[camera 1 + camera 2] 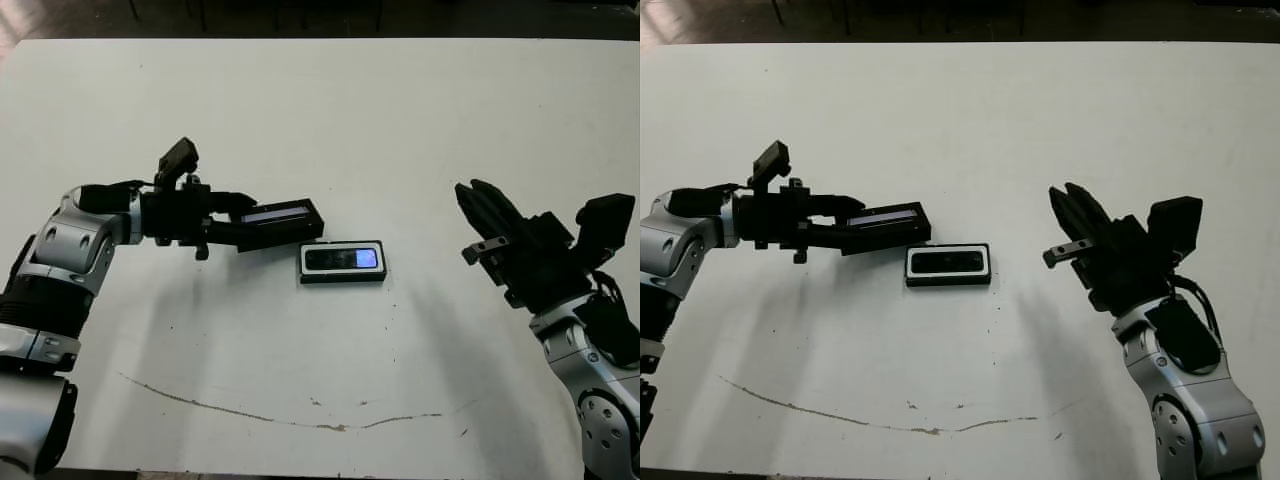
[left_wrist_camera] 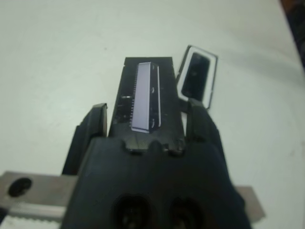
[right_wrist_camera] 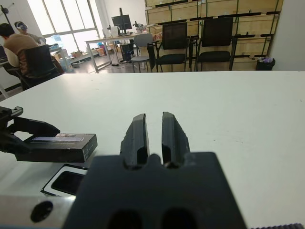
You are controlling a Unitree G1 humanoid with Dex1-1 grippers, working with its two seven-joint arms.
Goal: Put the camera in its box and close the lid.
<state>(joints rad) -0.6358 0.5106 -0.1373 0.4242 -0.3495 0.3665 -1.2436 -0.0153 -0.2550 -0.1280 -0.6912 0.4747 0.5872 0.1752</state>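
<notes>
Camera (image 1: 343, 259) lies inside the box (image 1: 343, 278), flat on the white bench (image 1: 400, 130) near its middle. Lid (image 1: 283, 218) held off the bench just beside and left of the box, stripe up, clamped in the left tool (image 1: 246, 218). Right tool (image 1: 480, 203) well apart on the right, fingers nearly together, gripping nothing.
</notes>
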